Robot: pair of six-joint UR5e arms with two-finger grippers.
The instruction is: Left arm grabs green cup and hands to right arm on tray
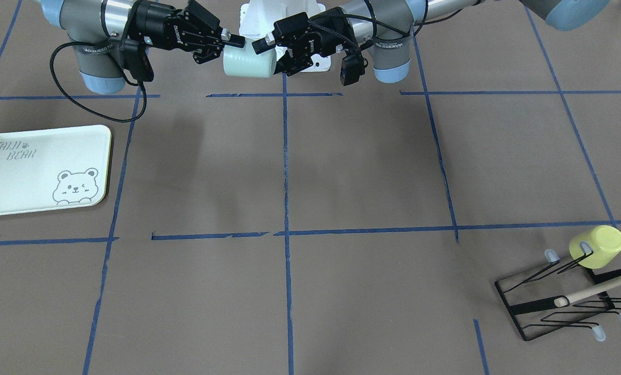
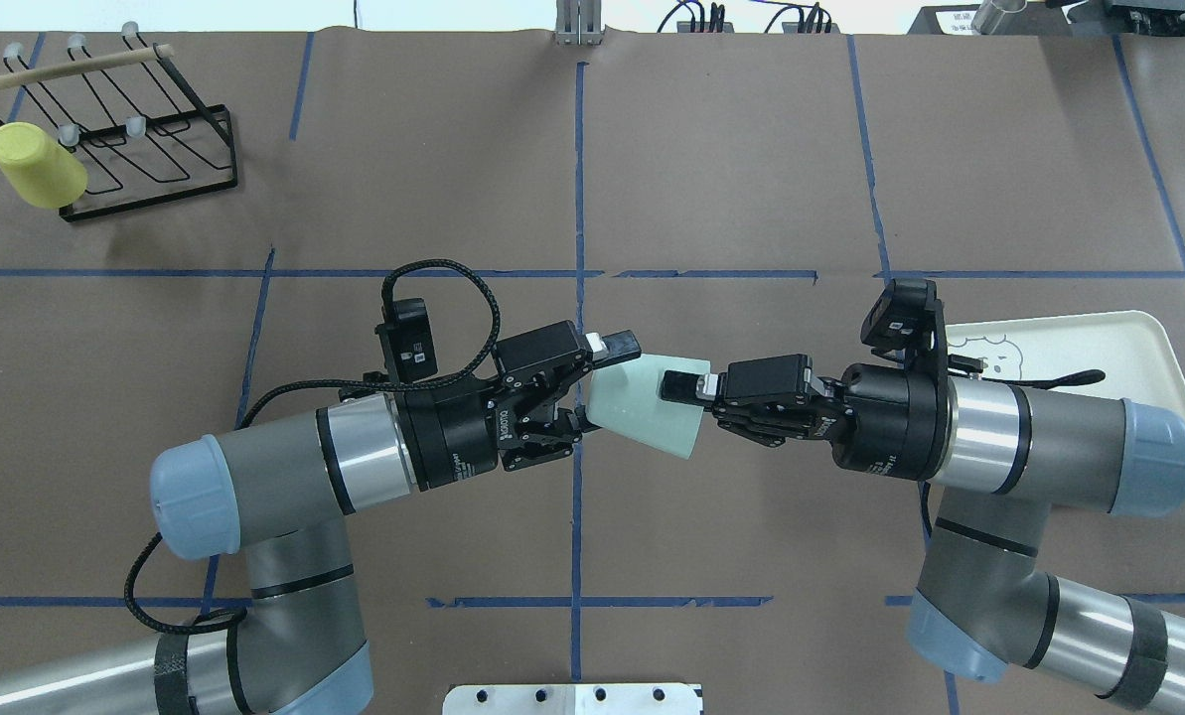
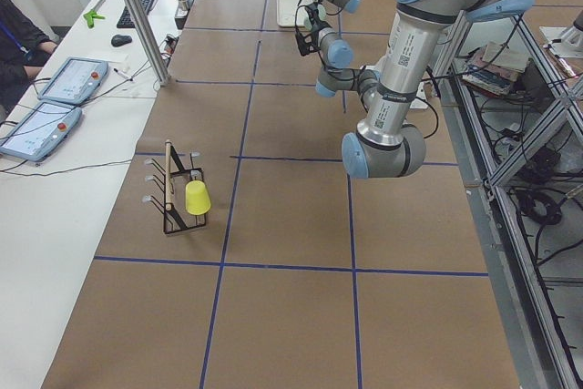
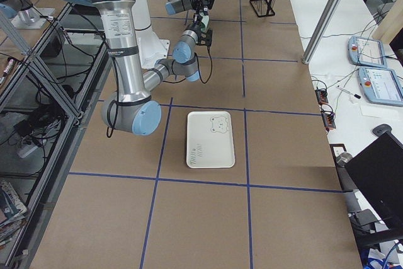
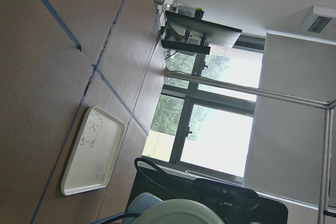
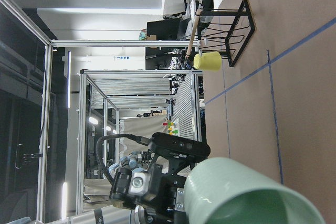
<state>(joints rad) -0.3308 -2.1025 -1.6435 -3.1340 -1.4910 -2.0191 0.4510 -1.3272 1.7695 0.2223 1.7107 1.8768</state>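
The green cup point(image 2: 642, 405) lies on its side in the air between my two grippers, well above the table; it also shows in the front view point(image 1: 248, 65). My left gripper point(image 2: 592, 389) is opening around its narrow base end, one finger on each side. My right gripper point(image 2: 689, 392) grips the wide rim end: one finger point(image 2: 681, 385) lies on the outer wall, and the other is hidden by the cup. The cup's open mouth point(image 6: 252, 198) fills the bottom of the right wrist view. The tray point(image 2: 1153, 343) lies bare on the table, partly under my right arm.
A black wire rack point(image 2: 150, 134) with a wooden rod stands at the far left corner, and a yellow cup point(image 2: 36, 164) hangs upside down on it. Blue tape lines cross the brown table. The tray also shows in the front view point(image 1: 29, 177).
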